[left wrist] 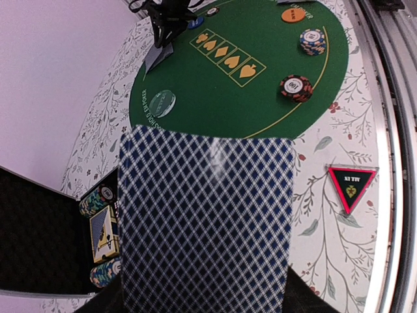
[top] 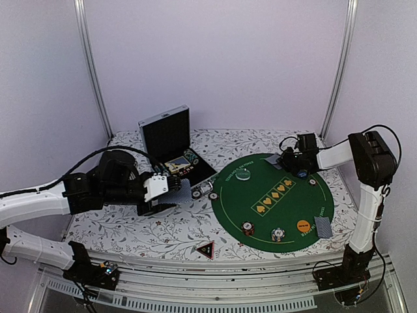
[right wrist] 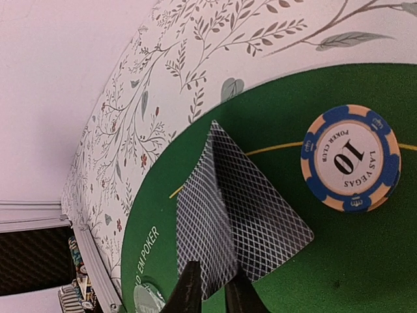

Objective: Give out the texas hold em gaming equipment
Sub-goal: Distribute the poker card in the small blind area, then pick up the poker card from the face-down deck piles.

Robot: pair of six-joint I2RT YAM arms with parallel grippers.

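My left gripper (top: 171, 189) is part open around a blue-diamond-backed playing card (left wrist: 205, 222), held flat above the floral cloth left of the round green mat (top: 287, 205). The card hides the fingers in the left wrist view. My right gripper (right wrist: 214, 293) is opening at the edge of a second card (right wrist: 202, 241), tilted up at the mat's far rim beside a card lying flat (right wrist: 267, 215). A blue "10" chip (right wrist: 350, 158) lies next to them. On the mat's near side are two chip stacks (top: 247, 228) (top: 278, 234), an orange disc (top: 303, 225) and cards (top: 322, 226). The black red-edged triangle (top: 206, 250) lies off the mat.
An open black case (top: 166, 134) stands at the back left with chips and a card box in its tray (left wrist: 104, 228). Two loose chips (top: 197, 192) (top: 213, 195) lie by the mat's left edge. A clear disc (top: 243, 174) and a white disc (top: 313, 182) lie on the mat.
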